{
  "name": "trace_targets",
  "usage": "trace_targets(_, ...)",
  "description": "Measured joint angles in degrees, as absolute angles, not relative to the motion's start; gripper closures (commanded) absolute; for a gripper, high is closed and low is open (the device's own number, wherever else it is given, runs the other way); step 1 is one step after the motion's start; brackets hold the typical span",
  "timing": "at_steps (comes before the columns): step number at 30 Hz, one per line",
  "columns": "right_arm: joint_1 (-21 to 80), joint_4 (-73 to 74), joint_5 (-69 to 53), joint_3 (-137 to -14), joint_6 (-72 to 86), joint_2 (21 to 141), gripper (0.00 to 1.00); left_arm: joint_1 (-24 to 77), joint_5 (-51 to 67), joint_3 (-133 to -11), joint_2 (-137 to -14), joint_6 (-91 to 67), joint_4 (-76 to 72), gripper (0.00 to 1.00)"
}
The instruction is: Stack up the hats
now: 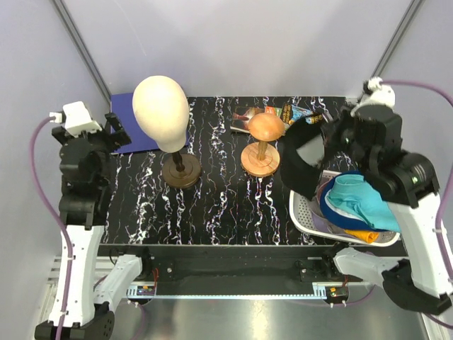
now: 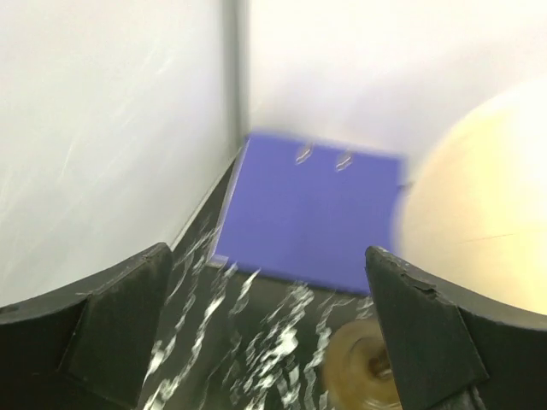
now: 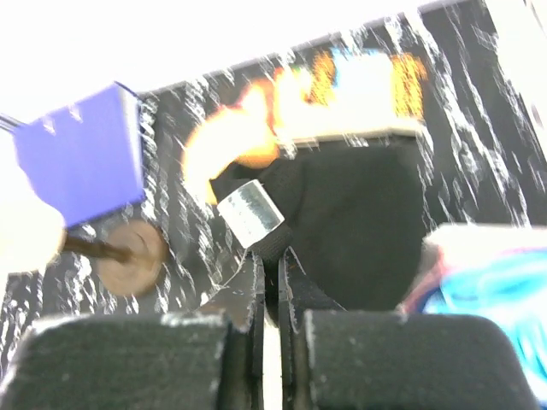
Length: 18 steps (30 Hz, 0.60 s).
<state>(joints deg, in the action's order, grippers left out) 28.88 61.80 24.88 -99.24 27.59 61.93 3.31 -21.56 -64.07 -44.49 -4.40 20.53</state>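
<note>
My right gripper (image 1: 327,137) is shut on the strap of the black baseball cap (image 1: 303,159) and holds it in the air above the table, left of the basket. In the right wrist view the cap (image 3: 359,222) hangs from the closed fingertips (image 3: 272,260), a silver buckle beside them. A teal hat (image 1: 361,202) lies on top of a blue-and-white hat (image 1: 331,205), an orange hat (image 1: 362,235) and a lavender one in the white basket (image 1: 306,216). My left gripper (image 2: 265,325) is open and empty at the far left, near the cream mannequin head (image 1: 161,105).
A small wooden hat stand (image 1: 263,145) stands mid-table, the mannequin head's wooden base (image 1: 181,170) left of it. A purple sheet (image 1: 136,131) lies at the back left. Colourful packets (image 1: 294,113) lie at the back. Walls close in on both sides.
</note>
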Motion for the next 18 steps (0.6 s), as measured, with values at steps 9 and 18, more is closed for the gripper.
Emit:
trace_targets(9, 28.9, 41.1, 17.2, -105.4, 18.0, 74.7, 1.00, 4.2, 6.9, -80.3, -48.3, -6.8, 20.0, 0.13)
trace_targets(18, 30.7, 26.5, 13.5, -114.5, 16.5, 85.6, 1.00, 28.2, 9.6, -82.4, -55.0, -9.1, 19.1, 0.12)
